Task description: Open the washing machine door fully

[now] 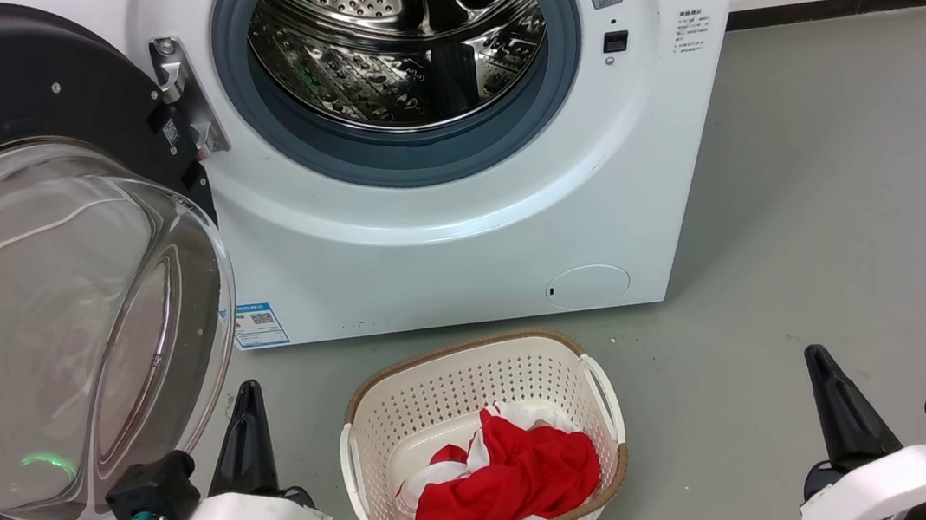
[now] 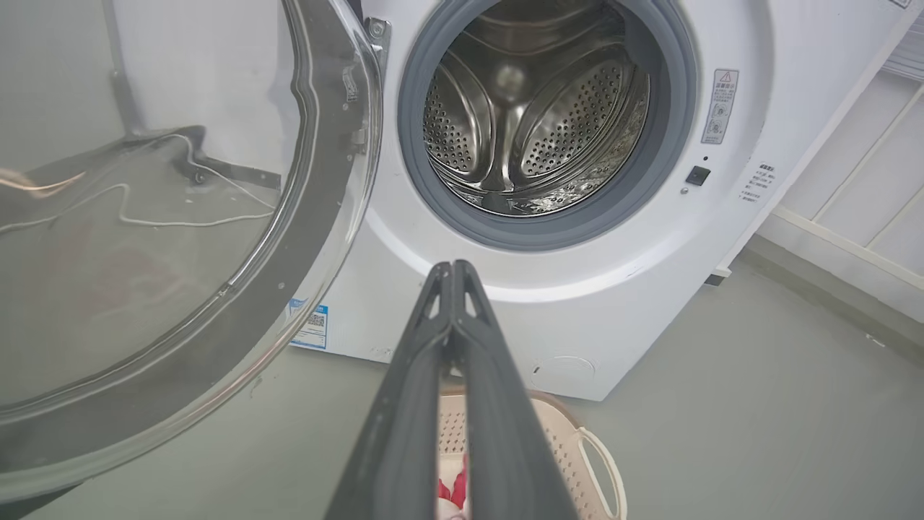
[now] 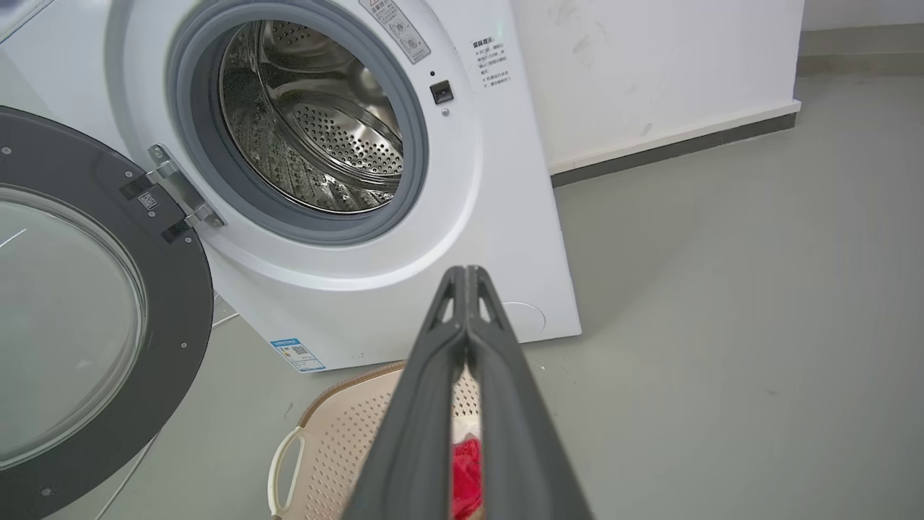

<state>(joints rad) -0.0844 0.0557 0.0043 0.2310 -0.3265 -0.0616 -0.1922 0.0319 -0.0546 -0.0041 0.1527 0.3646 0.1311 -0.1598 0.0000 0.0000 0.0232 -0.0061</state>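
Black door (image 1: 57, 297) hangs wide open at left of frame.
Left gripper (image 1: 249, 398) and right gripper (image 1: 816, 359): both pinched closed, empty.

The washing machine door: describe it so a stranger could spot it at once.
Find the big white washing machine. On a metal hinge at its left hangs the washing machine door, swung open. Unlike the steel drum, it is a black disc with a bulging clear glass bowl.

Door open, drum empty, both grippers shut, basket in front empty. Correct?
No: the basket isn't empty; the head view shows red-and-white cloth in it. The door is open, the drum empty, the left gripper and right gripper shut, as said.
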